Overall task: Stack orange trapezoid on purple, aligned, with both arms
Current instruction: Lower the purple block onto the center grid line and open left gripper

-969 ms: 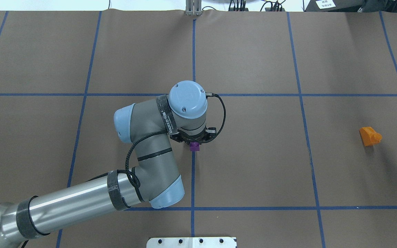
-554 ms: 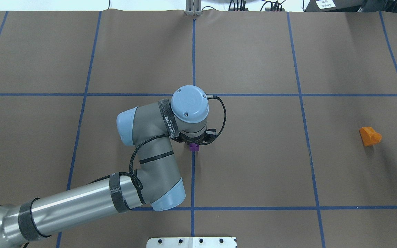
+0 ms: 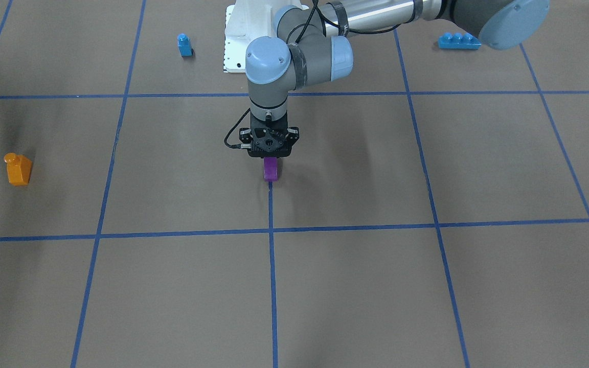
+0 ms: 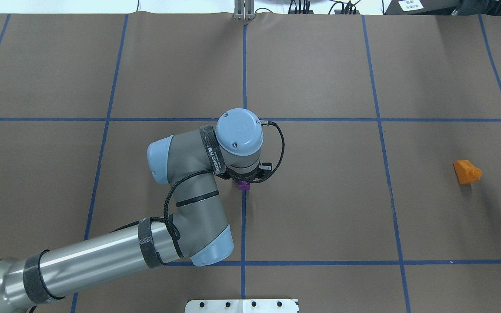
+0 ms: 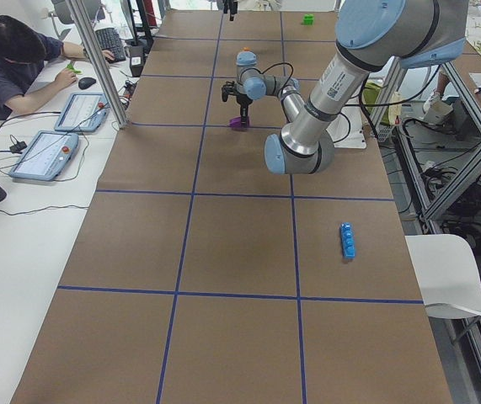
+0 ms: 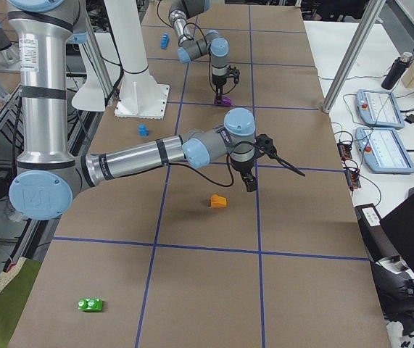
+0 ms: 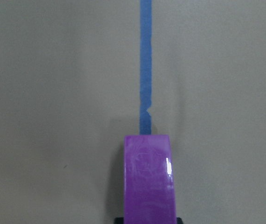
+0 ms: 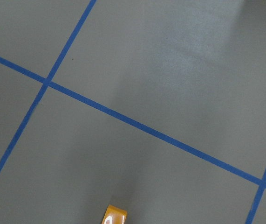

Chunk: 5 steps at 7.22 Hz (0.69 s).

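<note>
The left gripper (image 3: 270, 157), pinching the purple (image 3: 270, 169), had sunk slightly mid-worktop, likely setting it down. The orange trapezoid (image 4: 466, 171) lay untouched near the right edge. The right gripper (image 6: 251, 186) hovered nearby, wide open.

No legible text
Print on the left arm's (image 4: 102, 256) black band (image 4: 209, 150) and a far white label (image 4: 411, 4) is too blurred.

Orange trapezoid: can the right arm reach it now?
Probably yes. The orange trapezoid lies alone on bare paper, the right tool hangs close by, and the left tool is far off, at the purple block.
</note>
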Motion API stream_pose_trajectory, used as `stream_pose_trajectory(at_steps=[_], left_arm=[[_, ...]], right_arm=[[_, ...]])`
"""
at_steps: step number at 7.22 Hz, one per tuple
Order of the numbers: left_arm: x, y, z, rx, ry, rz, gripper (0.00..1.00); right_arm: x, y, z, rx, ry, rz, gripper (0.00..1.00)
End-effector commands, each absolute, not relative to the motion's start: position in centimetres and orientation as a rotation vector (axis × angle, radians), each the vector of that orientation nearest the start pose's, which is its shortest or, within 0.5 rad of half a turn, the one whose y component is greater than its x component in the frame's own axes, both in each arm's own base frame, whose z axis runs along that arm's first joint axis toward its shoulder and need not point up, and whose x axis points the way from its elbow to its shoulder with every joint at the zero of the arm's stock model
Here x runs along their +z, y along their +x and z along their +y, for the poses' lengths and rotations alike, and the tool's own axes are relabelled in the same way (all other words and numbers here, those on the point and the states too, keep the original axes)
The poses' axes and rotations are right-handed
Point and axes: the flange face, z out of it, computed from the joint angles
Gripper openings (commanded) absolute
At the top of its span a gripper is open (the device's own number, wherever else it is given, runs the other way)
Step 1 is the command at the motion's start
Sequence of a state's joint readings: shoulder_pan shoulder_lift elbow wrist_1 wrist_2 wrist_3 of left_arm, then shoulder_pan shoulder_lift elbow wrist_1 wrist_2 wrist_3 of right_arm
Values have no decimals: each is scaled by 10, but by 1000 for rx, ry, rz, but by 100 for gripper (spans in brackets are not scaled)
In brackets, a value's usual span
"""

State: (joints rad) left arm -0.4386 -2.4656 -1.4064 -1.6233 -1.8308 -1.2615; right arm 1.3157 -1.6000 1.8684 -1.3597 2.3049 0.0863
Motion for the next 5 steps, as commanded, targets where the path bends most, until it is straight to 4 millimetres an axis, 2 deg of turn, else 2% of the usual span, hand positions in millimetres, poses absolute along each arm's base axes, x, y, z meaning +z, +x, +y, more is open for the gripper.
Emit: stream_pose_trajectory(at_steps=[1,2,5], left_arm=[[166,645,-422,-22,63,811,0],[167,645,-422,-23,63,807,7],[168,646,-422,-24,63,806,15]], right_arm=[[503,-59,-489,-336,329,-791,100],[503,-59,-489,-334,331,-789,100],[504,-58,-489,-333,328,-789,100]])
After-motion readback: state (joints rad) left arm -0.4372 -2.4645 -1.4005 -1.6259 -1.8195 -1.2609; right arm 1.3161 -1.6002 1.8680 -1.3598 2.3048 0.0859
